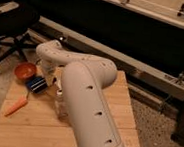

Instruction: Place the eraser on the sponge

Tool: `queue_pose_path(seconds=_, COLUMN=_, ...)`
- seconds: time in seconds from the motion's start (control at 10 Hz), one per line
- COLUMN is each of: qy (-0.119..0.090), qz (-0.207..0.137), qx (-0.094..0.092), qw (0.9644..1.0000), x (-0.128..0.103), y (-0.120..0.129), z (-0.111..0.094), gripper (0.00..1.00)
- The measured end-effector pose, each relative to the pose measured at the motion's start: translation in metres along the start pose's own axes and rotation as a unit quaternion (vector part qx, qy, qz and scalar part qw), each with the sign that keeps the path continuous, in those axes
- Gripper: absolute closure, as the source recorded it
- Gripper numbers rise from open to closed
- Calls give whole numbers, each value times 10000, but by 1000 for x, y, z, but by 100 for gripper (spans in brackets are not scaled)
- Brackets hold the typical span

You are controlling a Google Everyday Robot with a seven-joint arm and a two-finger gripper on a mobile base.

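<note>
Claw (46, 76) hangs at the far left of the table, below the arm's bent wrist, just right of the bowl and just above the sponge's far corner. It is pressed together; whether it is pinching anything cannot be told; it shows only as a pale blur.

The white arm (85, 97) fills the middle, rising from the near edge and turning left over the wood. The table (121, 109) is a pale wooden slab on a speckled floor. A dark office chair (13, 25) stands off its far left side.

On the wood, the round orange bowl (25, 71) sits at the far left corner. The carrot (17, 107) lies nearer, tilted, well apart from the bowl. The blue sponge (31, 86) lies just beside the bowl. The black eraser (38, 83) is on or against the sponge; which one cannot be told.
</note>
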Motion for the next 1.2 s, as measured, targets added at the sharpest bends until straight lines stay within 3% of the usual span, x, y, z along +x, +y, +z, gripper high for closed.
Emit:
queue_pose_path(seconds=0.7, qy=-180, qz=156, qx=158, qw=9996, x=-13, y=-22, z=15, gripper=100)
queue_pose_path(seconds=1.2, qy=-272, qz=-117, qx=128, qw=9995, x=-27, y=-30, z=11, gripper=100)
